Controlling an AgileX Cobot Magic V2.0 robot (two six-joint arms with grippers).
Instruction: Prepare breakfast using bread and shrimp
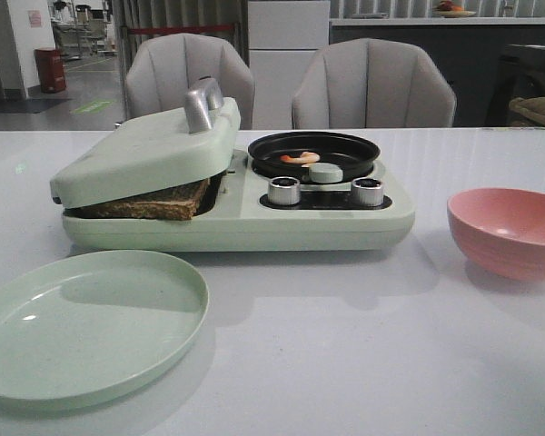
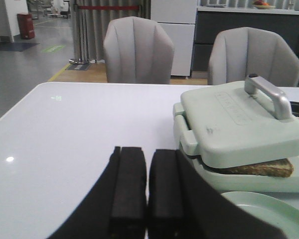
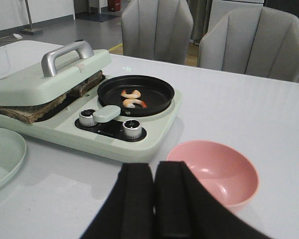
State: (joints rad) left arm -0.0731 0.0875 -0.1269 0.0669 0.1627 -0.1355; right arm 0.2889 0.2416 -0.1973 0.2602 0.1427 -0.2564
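- Under the tilted lid [image 1: 150, 150] of the breakfast maker [image 1: 327, 222], the bread [image 1: 150, 203] sits on the grill side, its crust showing at the open edge; we judge the lid rests on it rather than closing flat.
- Beside it, the shrimp [image 3: 131, 98] lie curled in the small black pan [image 3: 159, 97] on the same appliance.
- We see a risk in lifting the lid by its metal handle [image 3: 65, 55]: a slipped hold would drop it on the bread, or drag the whole appliance across the surface [image 1: 345, 363].
- Picking the small shrimp out of the pan could fail on the rim, or scatter them.
- Our left gripper [image 2: 147, 191] hangs with fingers together, empty, near the lid's corner and the green plate [image 1: 91, 322].
- Our right gripper [image 3: 154, 199] is likewise closed and empty, short of the pink bowl [image 3: 214, 172], apart from pan and shrimp.
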